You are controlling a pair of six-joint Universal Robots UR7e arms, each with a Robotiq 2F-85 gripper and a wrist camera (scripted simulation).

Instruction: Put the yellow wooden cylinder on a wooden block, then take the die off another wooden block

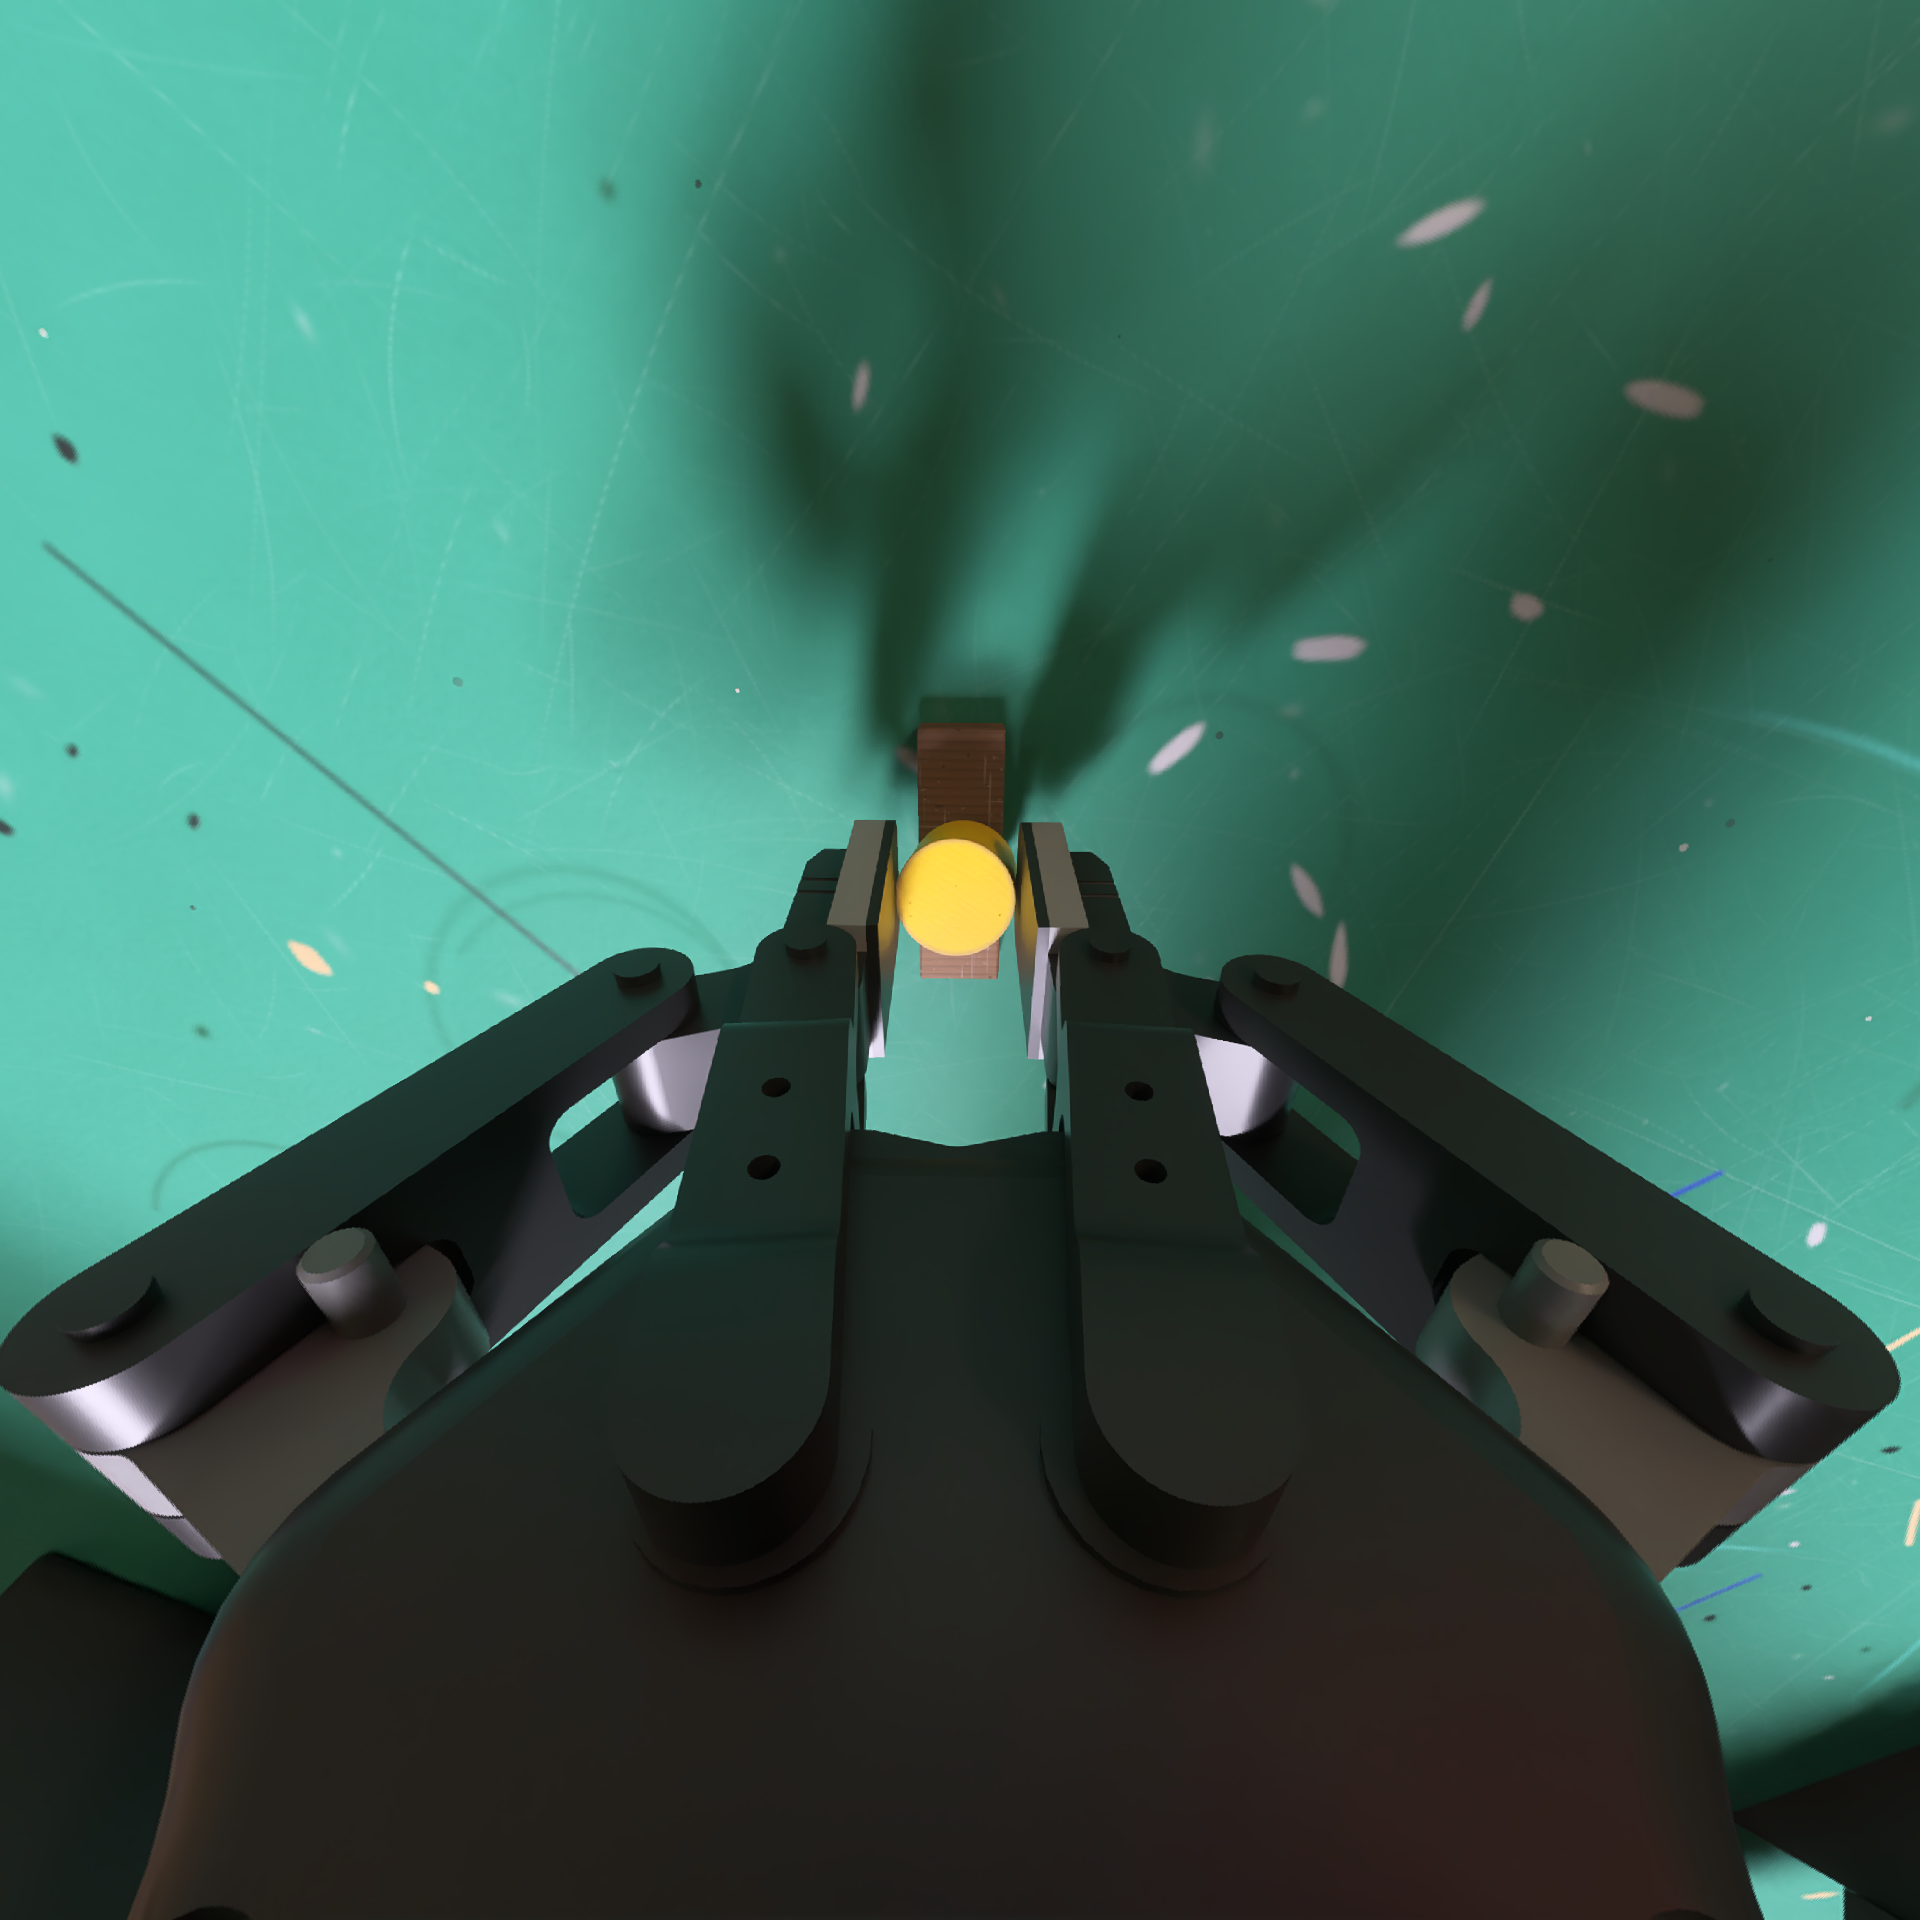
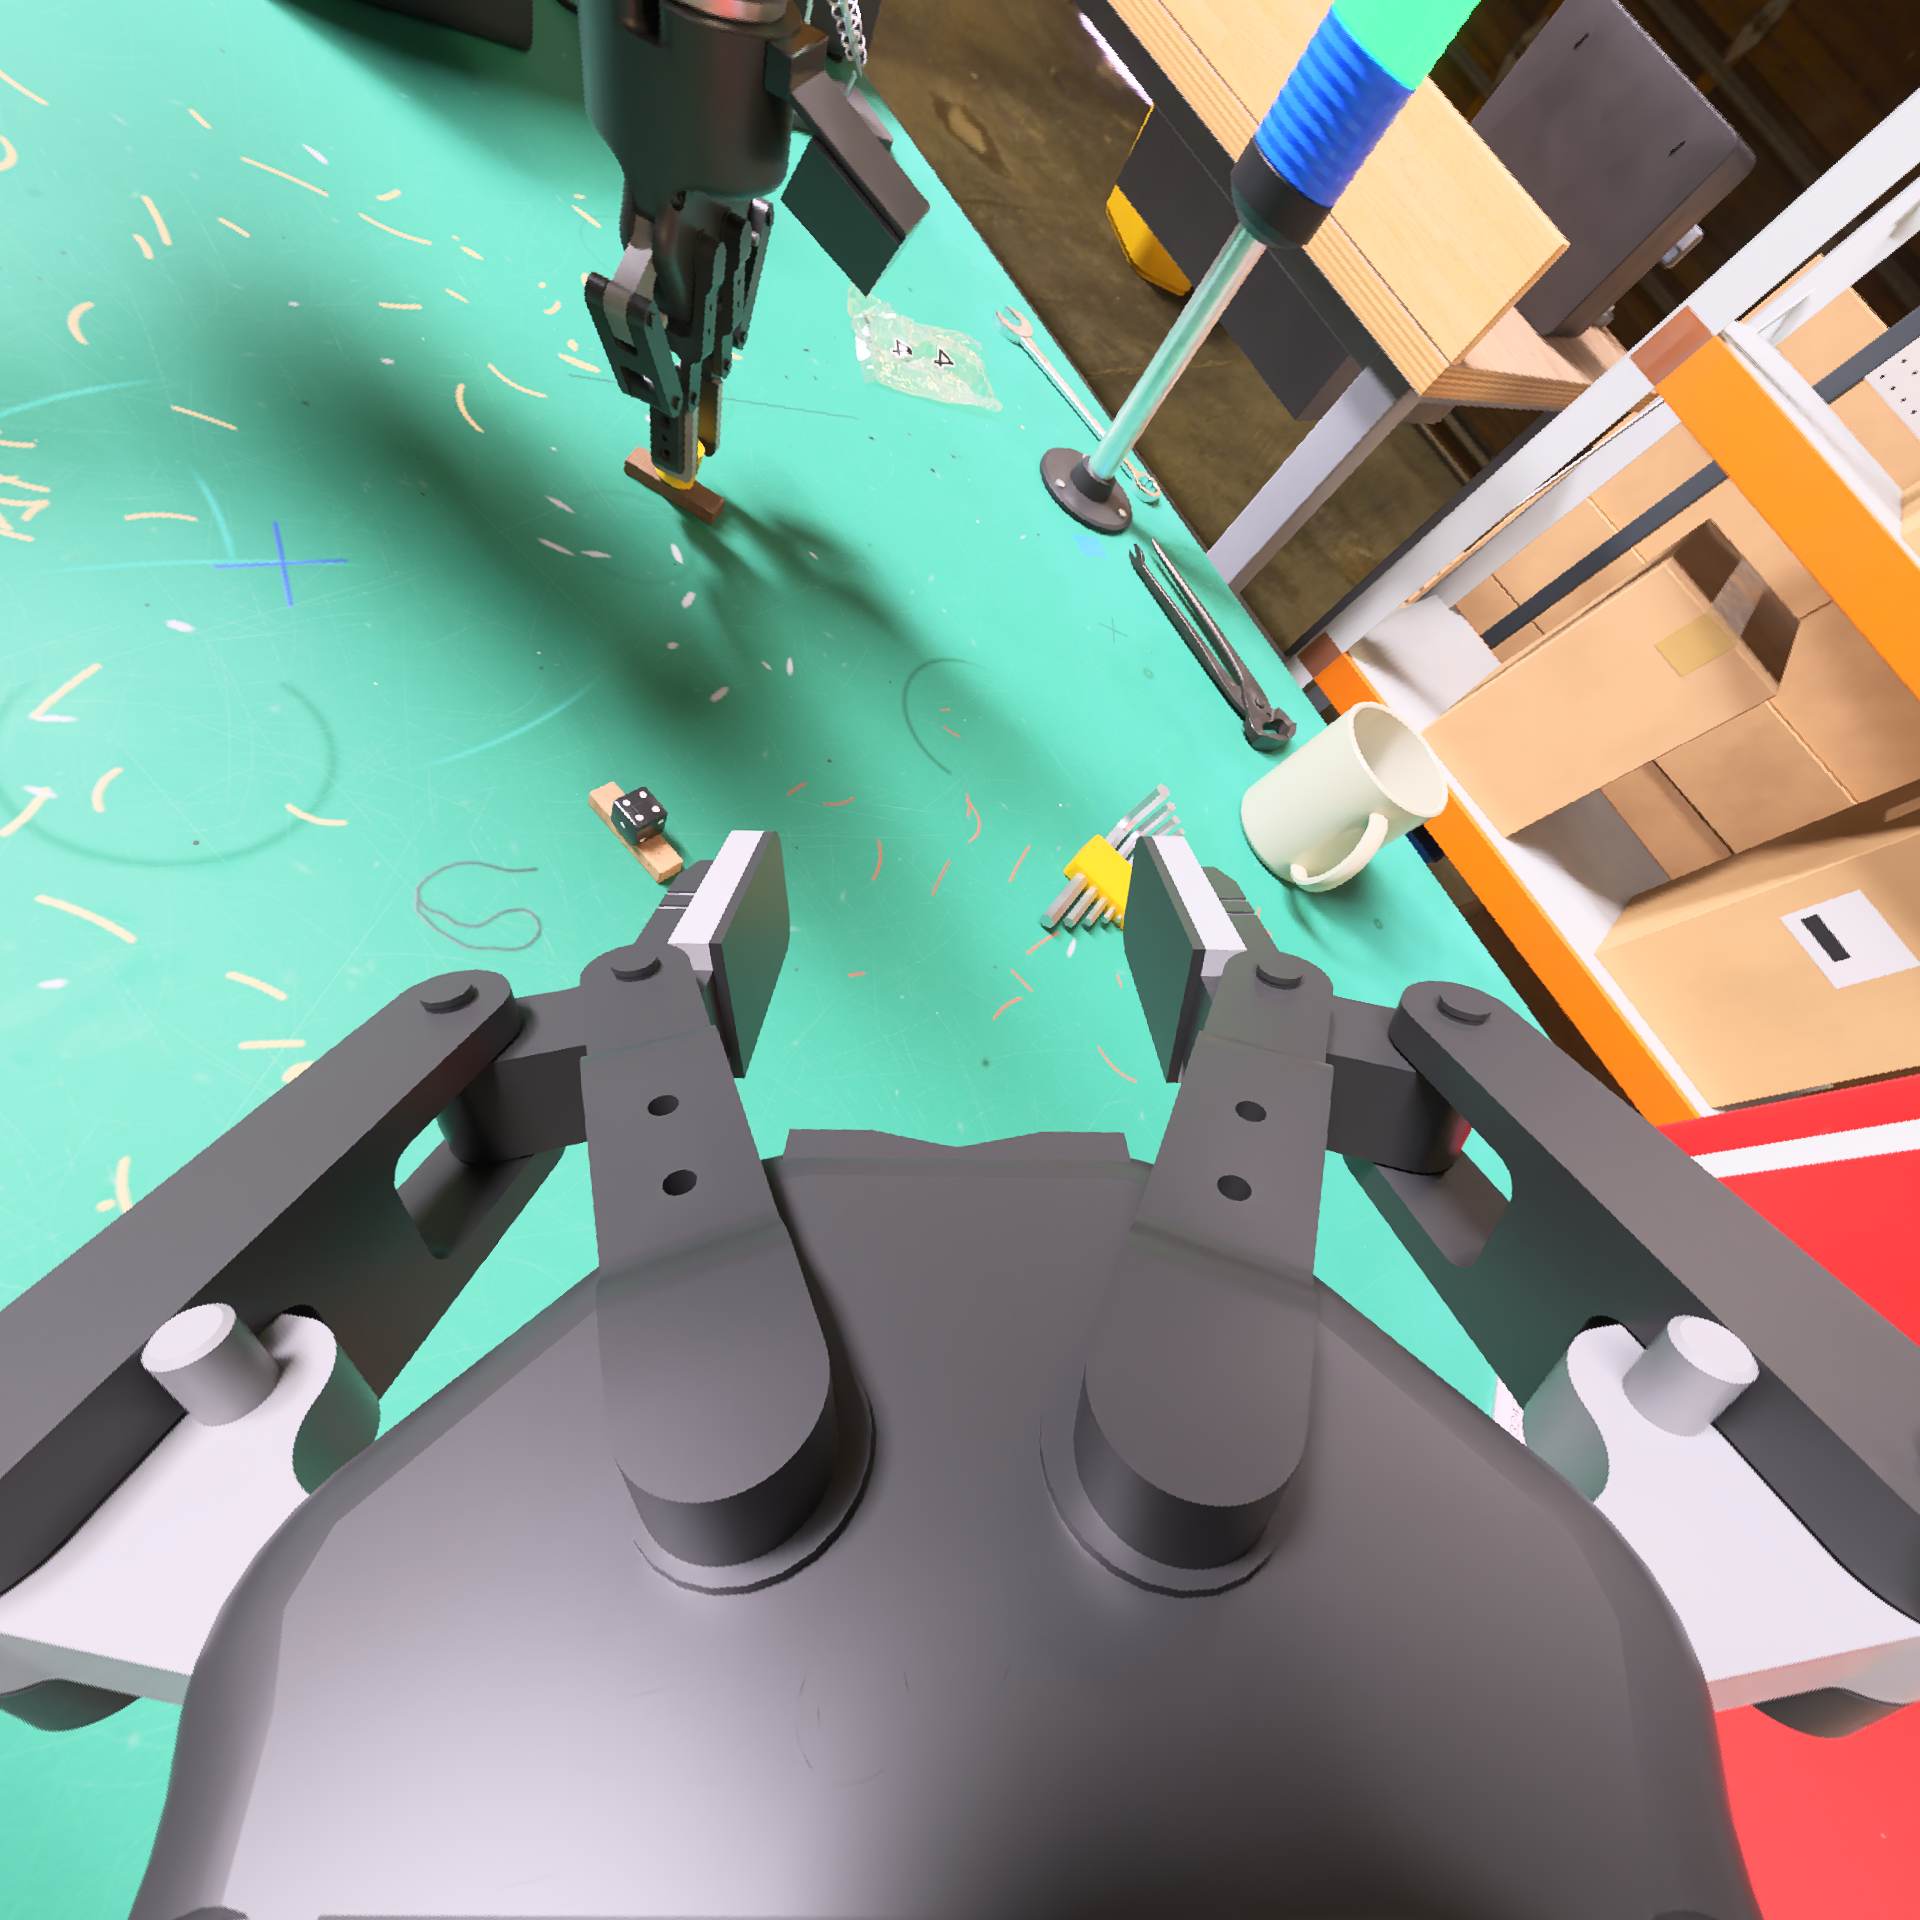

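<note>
The left gripper [image 1: 957, 902] stands spread around the yellow wooden cylinder [image 1: 956, 900], which sits on a dark wooden block [image 1: 961, 774]. The right gripper [image 2: 954, 925] hangs spread and empty near the die [image 2: 638, 814] on a pale wooden block [image 2: 655, 852]; a cream mug [image 2: 1340, 795] stands upright, nothing visible inside

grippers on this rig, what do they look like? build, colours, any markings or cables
The left gripper and the right gripper match: dark grey to black two-finger linkage hands on a broad rounded palm. Silver-grey pivot pins and light grey knuckle brackets sit at the outer joints. Each finger has two small holes and ends in a flat rectangular pad on a pale metal backing. No markings or cables are visible.
</note>
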